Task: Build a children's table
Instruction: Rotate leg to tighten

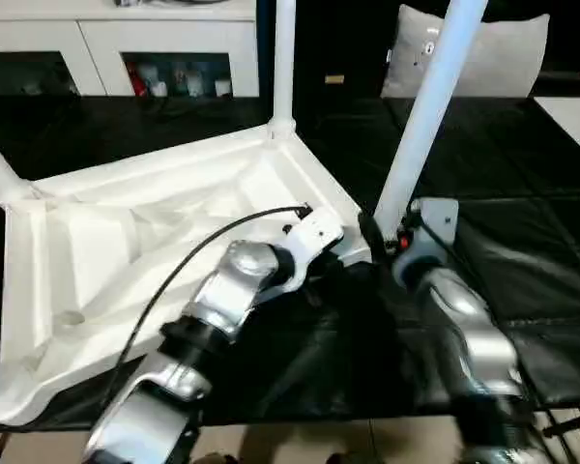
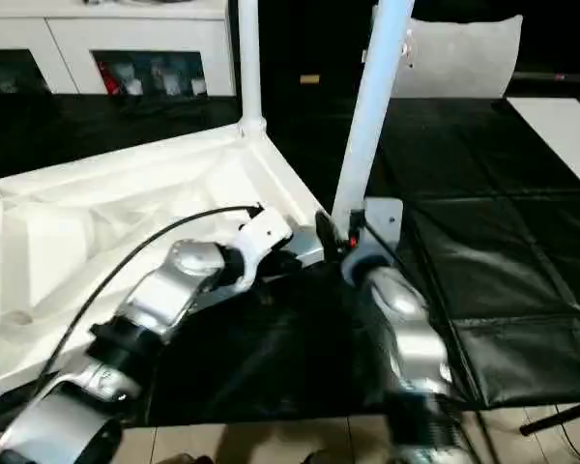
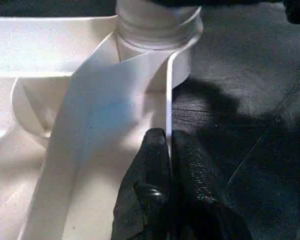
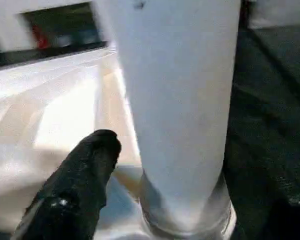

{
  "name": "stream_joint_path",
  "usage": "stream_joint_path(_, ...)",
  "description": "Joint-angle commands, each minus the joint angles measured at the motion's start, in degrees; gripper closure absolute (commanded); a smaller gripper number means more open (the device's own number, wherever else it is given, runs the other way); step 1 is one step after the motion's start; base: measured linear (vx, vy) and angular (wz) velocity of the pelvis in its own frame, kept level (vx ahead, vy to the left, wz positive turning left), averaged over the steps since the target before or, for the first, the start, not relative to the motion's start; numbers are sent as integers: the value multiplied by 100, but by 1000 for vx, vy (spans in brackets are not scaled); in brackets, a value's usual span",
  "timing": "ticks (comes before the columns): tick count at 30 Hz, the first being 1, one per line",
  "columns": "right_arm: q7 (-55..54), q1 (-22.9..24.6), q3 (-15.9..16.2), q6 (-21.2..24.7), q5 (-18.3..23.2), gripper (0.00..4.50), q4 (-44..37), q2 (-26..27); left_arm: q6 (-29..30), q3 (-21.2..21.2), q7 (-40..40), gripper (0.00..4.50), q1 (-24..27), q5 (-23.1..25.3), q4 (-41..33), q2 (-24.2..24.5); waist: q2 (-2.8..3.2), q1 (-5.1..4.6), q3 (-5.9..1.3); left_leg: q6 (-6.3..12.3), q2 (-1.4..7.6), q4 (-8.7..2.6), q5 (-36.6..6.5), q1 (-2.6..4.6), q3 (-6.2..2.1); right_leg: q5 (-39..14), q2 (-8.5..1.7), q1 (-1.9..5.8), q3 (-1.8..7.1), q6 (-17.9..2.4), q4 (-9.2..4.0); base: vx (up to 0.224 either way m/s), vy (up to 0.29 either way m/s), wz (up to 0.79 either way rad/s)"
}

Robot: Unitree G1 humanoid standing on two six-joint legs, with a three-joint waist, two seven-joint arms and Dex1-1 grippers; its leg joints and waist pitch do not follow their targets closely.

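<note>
Your left gripper (image 3: 169,165) pinches the thin rim of the upturned children's table (image 1: 126,242). Your right gripper (image 4: 160,190) stands open around the near leg (image 1: 420,126), which rises slightly tilted from its corner socket. To its right, the black table (image 1: 532,242) lies bare.

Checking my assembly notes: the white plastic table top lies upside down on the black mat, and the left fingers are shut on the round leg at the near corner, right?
Not quite. The left fingers are shut on the thin rim of the white plastic table top, beside the round leg, as the left wrist view shows. It does lie upside down on the black mat.
</note>
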Motion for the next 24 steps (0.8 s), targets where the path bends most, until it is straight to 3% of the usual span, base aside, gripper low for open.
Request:
stream_joint_path(1,442,164,162,-88,-2,67,-59,-224,-524,-42,-439,450,112,-239,-222,145,-59,53,-354,652,353,-337,-153,29,-187,650,-489,320,259,-1424,-331,0,0,0)
stream_joint_path(4,1005,321,111,-171,116,32,-145,-649,-836,-140,-923,450,215,-314,-245,419,-62,67,-356,801,352,-315,-142,27,-164,785,-478,299,250,-1505,-321,0,0,0)
stream_joint_path(6,1212,363,85,-178,191,25,-172,-772,-879,-167,-1042,450,238,-330,-255,500,-56,76,-350,800,361,-318,-210,29,-163,638,-478,291,243,-1533,-327,0,0,0)
stream_joint_path(7,1806,441,-38,-176,424,8,-216,-1145,-1077,-252,-1433,450,285,-395,-268,722,-51,97,-348,785,377,-324,-288,42,-165,435,-476,283,235,-1551,-333,0,0,0)
stream_joint_path(10,2323,475,-100,-240,621,3,-240,-1481,-1243,-321,-1771,450,310,-451,-256,895,-38,151,-359,815,398,-312,-210,54,-160,525,-470,268,235,-1567,-304,0,0,0)
stream_joint_path(11,2933,489,-64,-328,797,3,-262,-1861,-1419,-367,-2187,450,347,-554,-248,1058,-45,173,-360,839,403,-304,-206,60,-152,577,-476,270,239,-1583,-301,0,0,0)
stream_joint_path(15,4169,511,231,-648,896,3,-198,-2472,-1653,-404,-2864,450,348,-729,-205,1309,-60,196,-372,963,396,-276,-107,32,-152,832,-485,285,227,-1648,-258,0,0,0)
stream_joint_path(17,4468,483,300,-680,924,3,-127,-2583,-1724,-426,-3003,450,323,-745,-161,1381,-74,205,-361,982,395,-274,-213,28,-149,622,-499,280,226,-1644,-279,0,0,0)
stream_joint_path(19,5071,402,484,-658,1026,30,-39,-2772,-1849,-523,-3392,450,284,-807,-118,1539,-86,213,-362,936,403,-280,-311,43,-152,266,-498,272,215,-1642,-297,0,0,0)
stream_joint_path(24,5539,302,649,-537,1198,62,34,-2875,-1916,-597,-3747,450,272,-885,-132,1623,-65,279,-373,940,443,-269,-179,59,-140,343,-477,236,191,-1713,-252,0,0,0)
